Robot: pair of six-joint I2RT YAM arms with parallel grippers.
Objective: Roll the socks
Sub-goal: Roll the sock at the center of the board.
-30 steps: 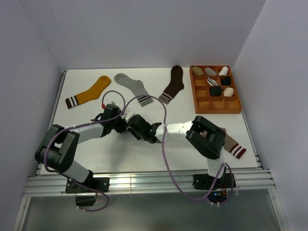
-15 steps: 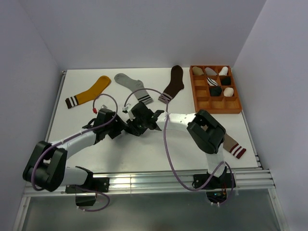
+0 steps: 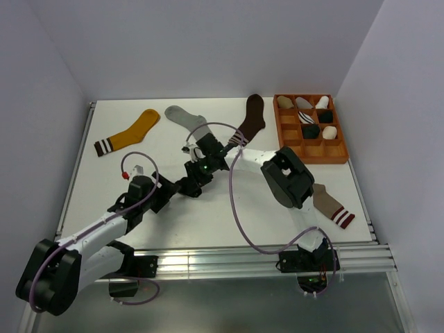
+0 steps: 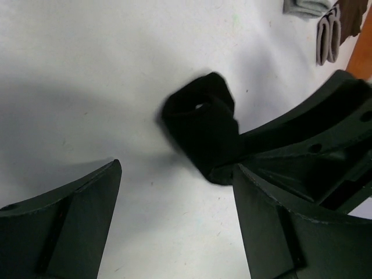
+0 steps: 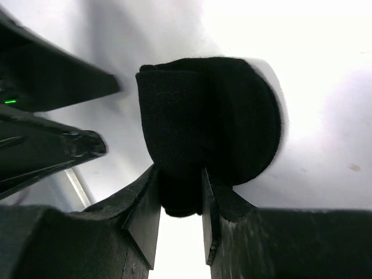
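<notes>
A plain black sock (image 5: 209, 116), rolled into a tight bundle, sits between the fingers of my right gripper (image 5: 179, 177), which is shut on its lower part just above the white table. The same bundle (image 4: 200, 131) shows in the left wrist view, ahead of my left gripper (image 4: 174, 174), whose jaws stand wide open and apart from it with only table between them. From above, the right gripper (image 3: 193, 182) reaches in from the right and the left gripper (image 3: 169, 197) lies just near-left of it. A taupe sock (image 3: 327, 205) with a maroon-and-white cuff lies flat at the near right.
An orange compartment tray (image 3: 340, 156) with several rolled socks stands at the back right. A mustard sock (image 3: 132, 132), a grey sock (image 3: 186, 119) and a dark brown sock (image 3: 252, 119) lie flat along the back. The right arm's cable loops over the middle.
My left gripper opened, let go of the black bundle and drew back toward the near left. The right gripper kept its hold while its arm swung toward the back.
</notes>
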